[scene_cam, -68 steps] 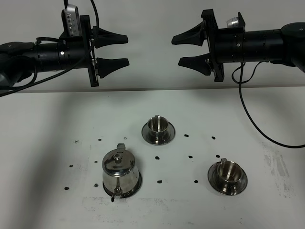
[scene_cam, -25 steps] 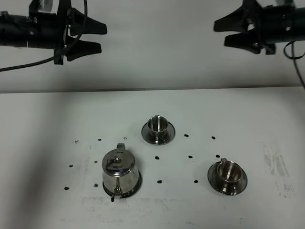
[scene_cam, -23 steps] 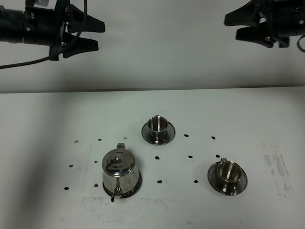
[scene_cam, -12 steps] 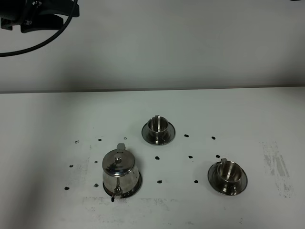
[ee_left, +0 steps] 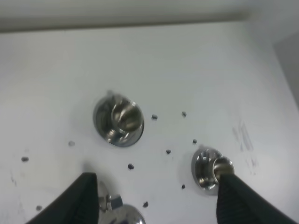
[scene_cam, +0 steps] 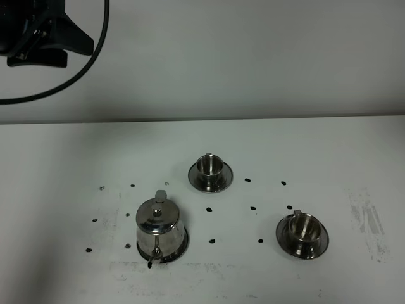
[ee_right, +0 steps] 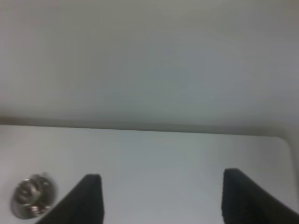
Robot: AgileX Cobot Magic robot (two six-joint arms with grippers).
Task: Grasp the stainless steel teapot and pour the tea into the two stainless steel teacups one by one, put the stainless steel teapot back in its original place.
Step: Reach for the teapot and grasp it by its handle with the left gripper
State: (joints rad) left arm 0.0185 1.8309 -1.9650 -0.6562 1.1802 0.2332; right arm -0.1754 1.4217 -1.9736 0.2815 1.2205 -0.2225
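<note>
The stainless steel teapot (scene_cam: 159, 225) stands upright at the front left of the table, on a steel saucer whose rim (scene_cam: 182, 246) shows beneath it. One teacup (scene_cam: 210, 168) on its saucer sits mid-table, the other teacup (scene_cam: 302, 229) at the front right. My left gripper (scene_cam: 66, 52) hangs high in the top left corner, open and empty. In the left wrist view its fingers (ee_left: 87, 196) frame both teacups (ee_left: 119, 118) (ee_left: 211, 168) and the teapot's lid (ee_left: 122, 215) far below. My right gripper (ee_right: 163, 198) is open and empty, with one teacup (ee_right: 32, 196) showing far off.
Small dark specks (scene_cam: 252, 208) are scattered on the white tabletop (scene_cam: 316, 158) around the steelware. A black cable (scene_cam: 82, 69) loops down from the left arm. A pale wall rises behind the table's far edge.
Both arms have lifted and pulled outward. The right gripper has left the exterior high view and the left one has moved into the top left corner. Teapot and cups have not moved.
</note>
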